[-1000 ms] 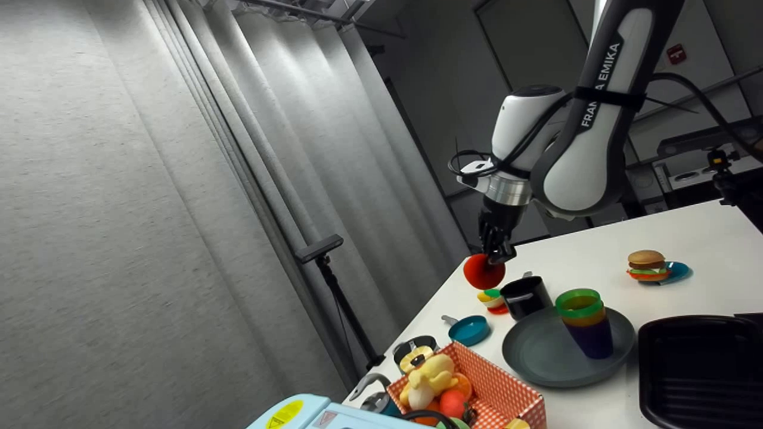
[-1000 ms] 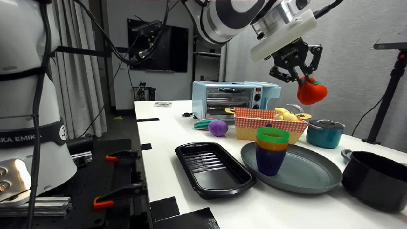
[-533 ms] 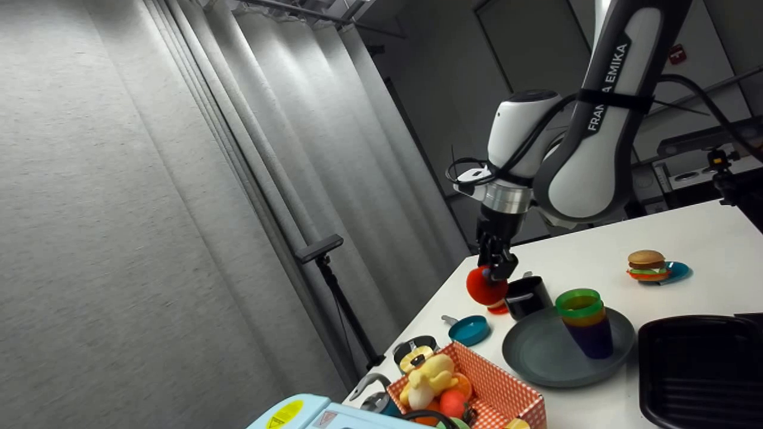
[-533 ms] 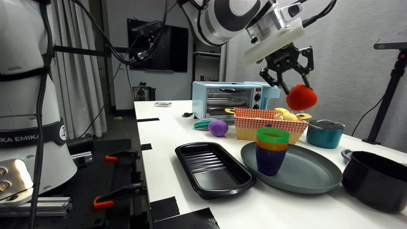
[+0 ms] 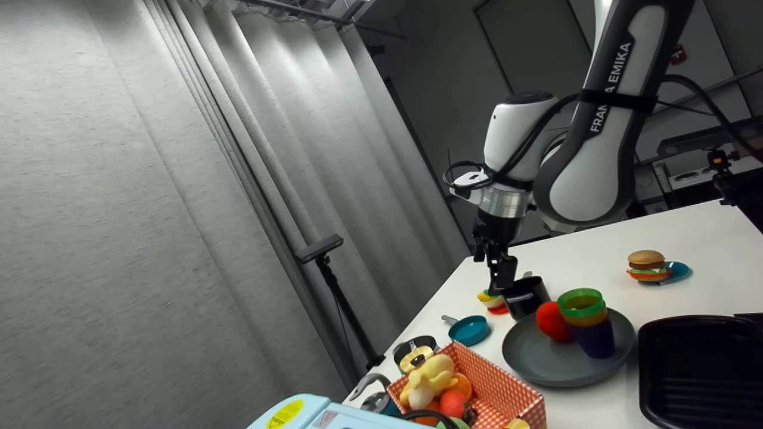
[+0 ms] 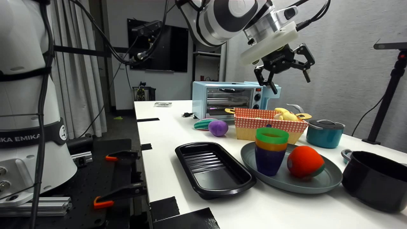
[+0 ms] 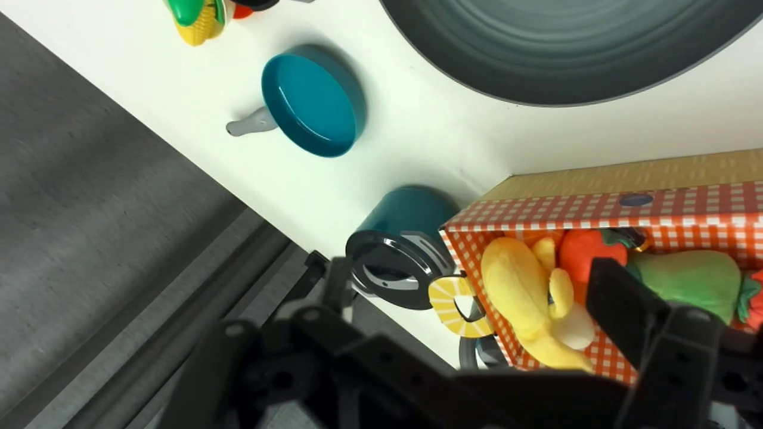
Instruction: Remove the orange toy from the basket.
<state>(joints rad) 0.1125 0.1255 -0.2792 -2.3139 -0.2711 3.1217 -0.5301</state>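
Note:
The orange toy (image 6: 305, 161), a rounded red-orange piece with a green end, rests on the grey round plate (image 6: 318, 181), close beside the stacked cups (image 6: 270, 152). Both exterior views show this; the toy (image 5: 551, 322) lies outside the wrist view. High above the table my gripper (image 6: 291, 85) stands open, its fingers wide apart with nothing between them. The basket (image 6: 267, 122), with a red-and-white checked rim, is behind the plate. In the wrist view the basket (image 7: 596, 208) still holds a yellow plush piece (image 7: 518, 280), a red-orange piece (image 7: 587, 250) and a green one (image 7: 691, 277).
A black tray (image 6: 216, 171) sits near the plate. A black pot (image 6: 375, 181), a teal lidded pot (image 6: 326, 135) and a small teal pan (image 5: 469, 329) stand around it. The blue toaster oven (image 6: 229, 98) is behind; a toy burger (image 5: 647, 265) lies further off.
The gripper has moved a little sideways and its fingers have spread. The orange toy, held between them before, has dropped onto the plate beside the cups.

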